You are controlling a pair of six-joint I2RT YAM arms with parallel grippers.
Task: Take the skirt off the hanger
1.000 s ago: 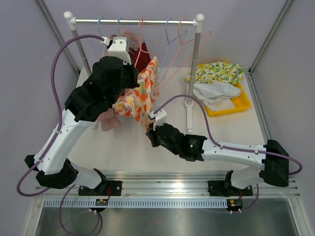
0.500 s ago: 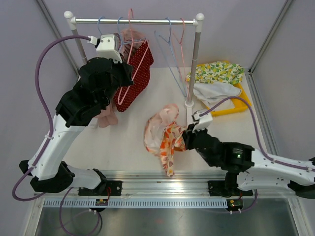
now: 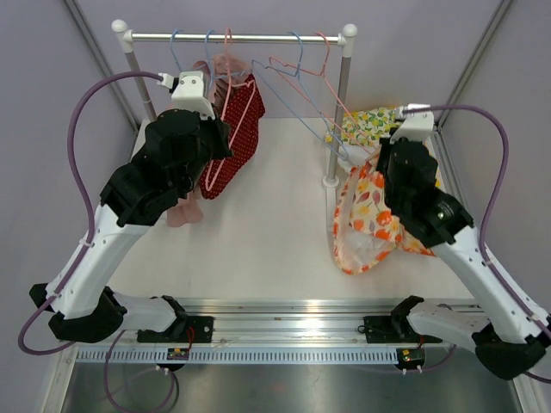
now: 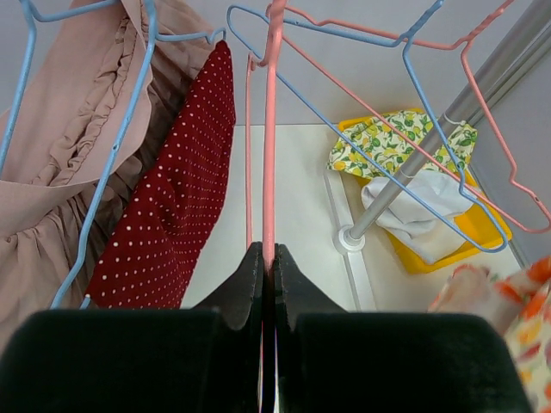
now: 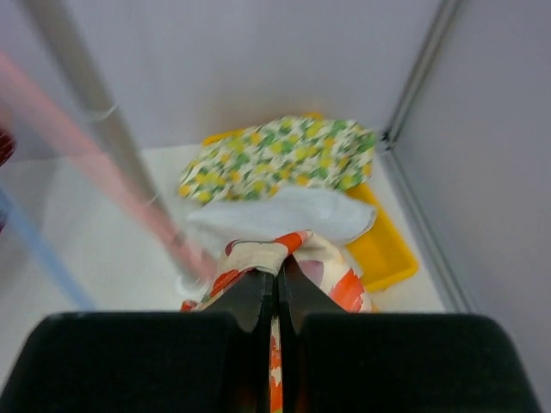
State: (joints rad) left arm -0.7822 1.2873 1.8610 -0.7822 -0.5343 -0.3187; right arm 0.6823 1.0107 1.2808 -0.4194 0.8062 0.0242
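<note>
At the right side of the worktop (image 3: 258, 241), the orange-patterned skirt (image 3: 366, 219) hangs free of the pink hanger (image 4: 269, 129), pinched in the right end effector (image 5: 277, 275). The left end effector (image 4: 269, 254) is clamped on that bare hanger. Removal looks done; setting it down remains.

A metal clothes rack (image 3: 237, 37) stands along the back edge of a white tabletop (image 3: 258, 245), its right post planted near the back right corner. A red white-dotted garment (image 3: 239, 138) and a pale pink ruffled one (image 4: 60, 163) hang side by side at the rail's left end, and an empty blue hanger (image 3: 293, 107) swings tilted further right. A yellow tray (image 4: 465, 237) in the back right corner holds a lemon-print cloth (image 4: 396, 142) and a white cloth (image 4: 413, 211).
</note>
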